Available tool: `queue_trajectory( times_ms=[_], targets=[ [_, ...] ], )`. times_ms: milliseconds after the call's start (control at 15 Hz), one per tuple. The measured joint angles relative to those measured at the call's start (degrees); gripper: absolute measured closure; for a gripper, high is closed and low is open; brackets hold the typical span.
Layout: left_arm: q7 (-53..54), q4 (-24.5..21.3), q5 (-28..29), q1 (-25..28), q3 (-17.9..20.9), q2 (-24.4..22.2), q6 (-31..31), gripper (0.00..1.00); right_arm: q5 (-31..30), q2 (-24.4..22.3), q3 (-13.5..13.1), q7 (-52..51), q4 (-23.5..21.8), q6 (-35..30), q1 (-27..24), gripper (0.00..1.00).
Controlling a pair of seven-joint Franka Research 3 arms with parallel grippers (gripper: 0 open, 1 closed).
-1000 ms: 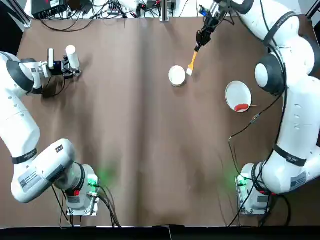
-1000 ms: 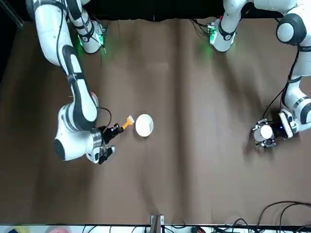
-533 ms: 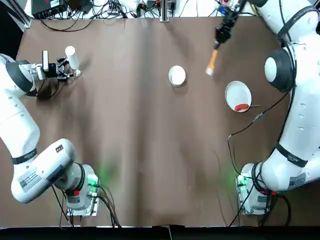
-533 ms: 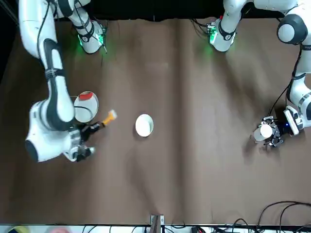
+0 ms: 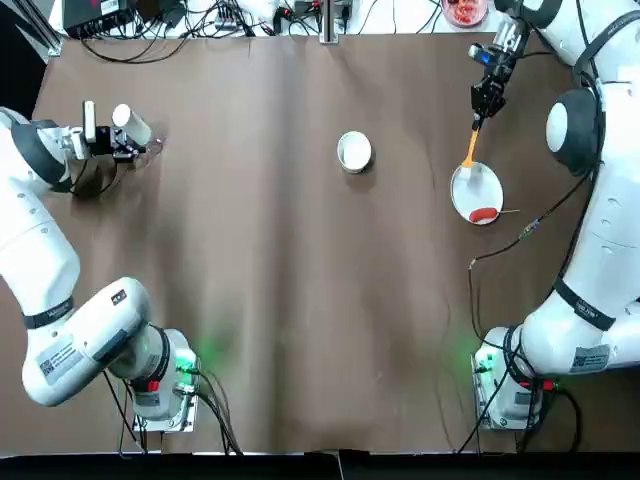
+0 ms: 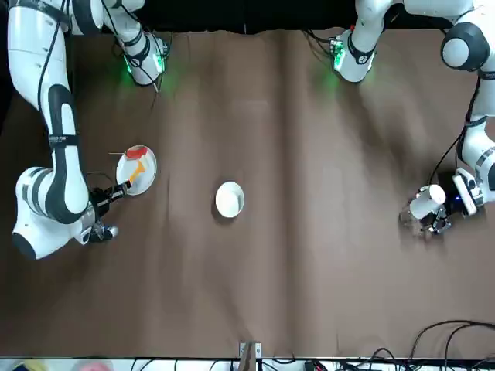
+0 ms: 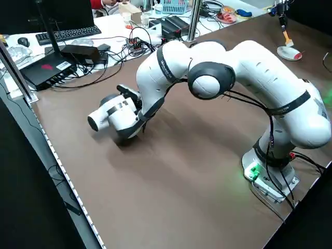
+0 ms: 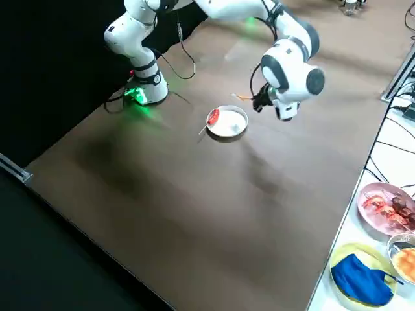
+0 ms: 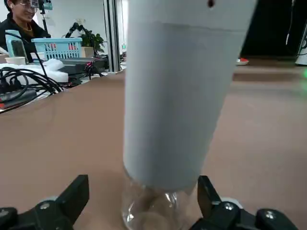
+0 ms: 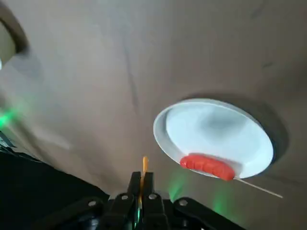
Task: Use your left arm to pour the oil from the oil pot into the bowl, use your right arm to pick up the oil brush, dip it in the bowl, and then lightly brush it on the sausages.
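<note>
My right gripper point(image 5: 487, 98) is shut on the oil brush point(image 5: 470, 150). The brush's pale tip hangs over the far rim of the white plate point(image 5: 463, 195). On the plate's near side lies the red-orange sausage point(image 5: 483, 214) with its skewer stick point(image 10: 259, 188). The right wrist view shows the orange handle point(image 10: 144, 165) pinched between shut fingers. The cream bowl point(image 5: 354, 152) sits mid-table, left of the plate. At the far left stands the white oil pot point(image 5: 130, 125), leaning. My left gripper point(image 5: 122, 148) is open, a finger point(image 9: 72, 199) on each side of the pot's clear base point(image 9: 148, 211) with gaps.
Cables and equipment point(image 5: 200, 18) line the table's far edge. A side table holds plates of food and a blue cloth point(image 8: 363, 282). A person point(image 9: 19, 21) sits in the background of the left wrist view. Brown tabletop lies between bowl and oil pot.
My right gripper carried the brush from beside the bowl, rightward and nearer, to over the plate's rim. The left gripper let go of the oil pot, which now leans.
</note>
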Motion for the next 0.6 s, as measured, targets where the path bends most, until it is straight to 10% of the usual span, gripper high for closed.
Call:
queue_trajectory(
  times_ms=[600],
  targets=[
    [-1.3, 1.1, 10.1, -4.8, 9.7, -10.2, 1.9, 0.00, -2.3, 1.7, -0.1, 0.0, -8.5, 4.2, -5.1, 0.96]
  ],
)
